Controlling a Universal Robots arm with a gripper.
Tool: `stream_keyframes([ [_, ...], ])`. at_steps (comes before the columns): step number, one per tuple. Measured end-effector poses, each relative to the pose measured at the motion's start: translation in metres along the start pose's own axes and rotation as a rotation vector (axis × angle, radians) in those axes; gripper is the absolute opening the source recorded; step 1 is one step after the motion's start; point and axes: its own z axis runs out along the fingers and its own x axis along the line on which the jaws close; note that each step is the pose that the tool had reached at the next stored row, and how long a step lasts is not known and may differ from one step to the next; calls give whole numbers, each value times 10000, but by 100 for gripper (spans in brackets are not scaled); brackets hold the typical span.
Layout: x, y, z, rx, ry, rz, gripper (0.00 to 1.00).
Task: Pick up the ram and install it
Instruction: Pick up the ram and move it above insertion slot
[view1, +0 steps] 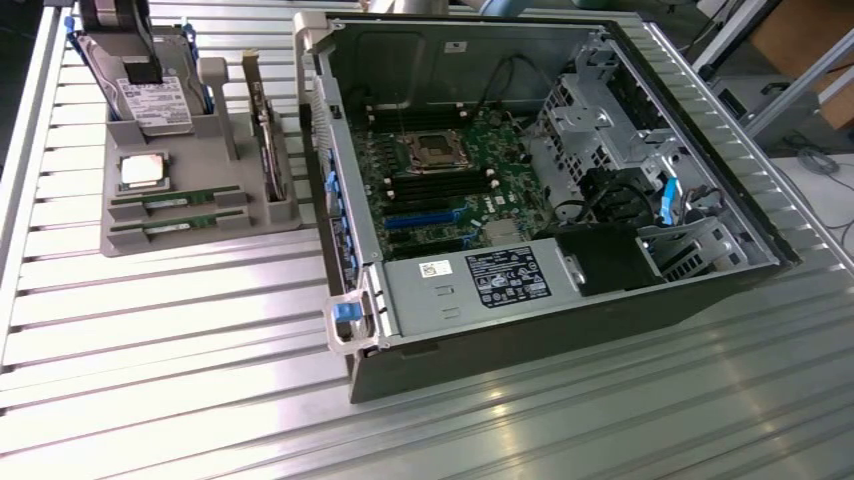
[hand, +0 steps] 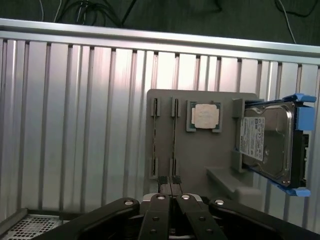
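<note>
Two ram sticks lie edge-up in parallel slots of a grey holder tray (view1: 214, 150), at the exterior view's left. The one nearer the case is the ram (view1: 180, 200); its twin (view1: 180, 225) sits beside it. In the wrist view the ram (hand: 174, 137) and the twin (hand: 155, 137) run as thin lines across the tray (hand: 200, 160). My gripper (hand: 169, 181) is shut with nothing between its fingertips, and hangs above the tray's edge, just past the ends of the two sticks. The open computer case (view1: 350, 250) shows the motherboard's memory slots (view1: 430, 186).
On the tray also rest a square silver processor chip (view1: 143, 172) (hand: 206, 116), a hard drive in a blue frame (view1: 144, 95) (hand: 267, 142) and an upright card with a metal bracket (view1: 271, 150). Everything stands on a ribbed aluminium table (view1: 174, 330). The case's power supply (view1: 487, 280) sits near its front.
</note>
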Motion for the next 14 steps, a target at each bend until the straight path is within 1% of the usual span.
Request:
stream_keyframes([
  [4,0,0,0,-7,13,-296,10],
  [11,0,0,0,-34,63,-1429,10],
  [14,0,0,0,-42,75,-1710,10],
])
